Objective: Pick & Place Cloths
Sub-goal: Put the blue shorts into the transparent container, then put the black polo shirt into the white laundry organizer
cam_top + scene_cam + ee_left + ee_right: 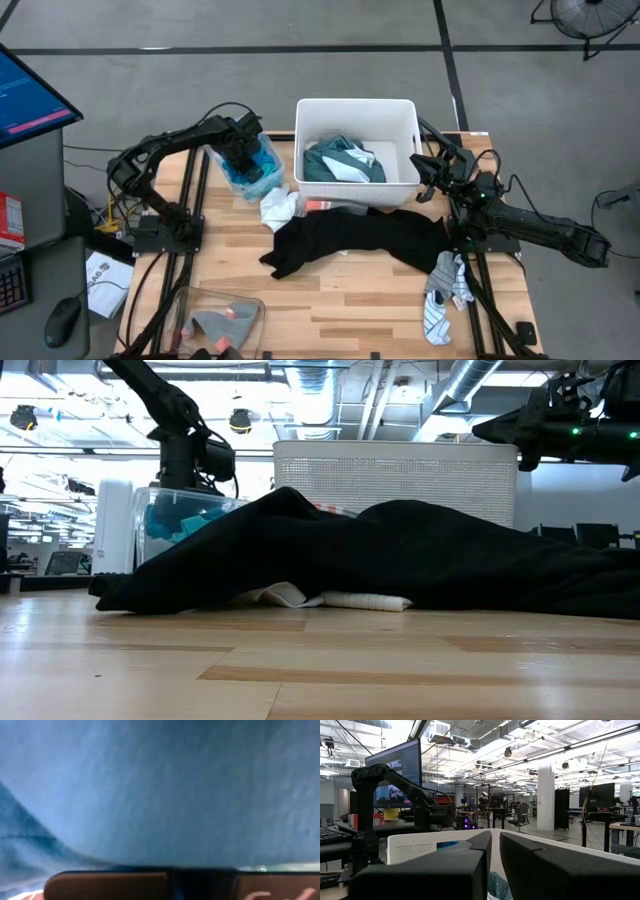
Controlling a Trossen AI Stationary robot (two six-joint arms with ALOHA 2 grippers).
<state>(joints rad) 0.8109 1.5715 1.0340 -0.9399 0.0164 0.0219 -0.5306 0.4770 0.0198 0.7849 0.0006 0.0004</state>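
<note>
Cloths: black garment (355, 240) spread across the table's (330, 300) middle, white cloth (277, 208) at its left end, striped socks (440, 300) near the right front.
Tub contents: teal-green garment (335, 160) lies in the white tub (405, 115).
Left gripper (243, 150): down inside the clear bin (262, 178), right against the blue cloth (160, 790); cannot tell if clenched or released.
Right gripper (428, 172): raised at the tub's right side, fingers (540, 865) nearly together, grasping nothing, teal-green garment just beyond.
</note>
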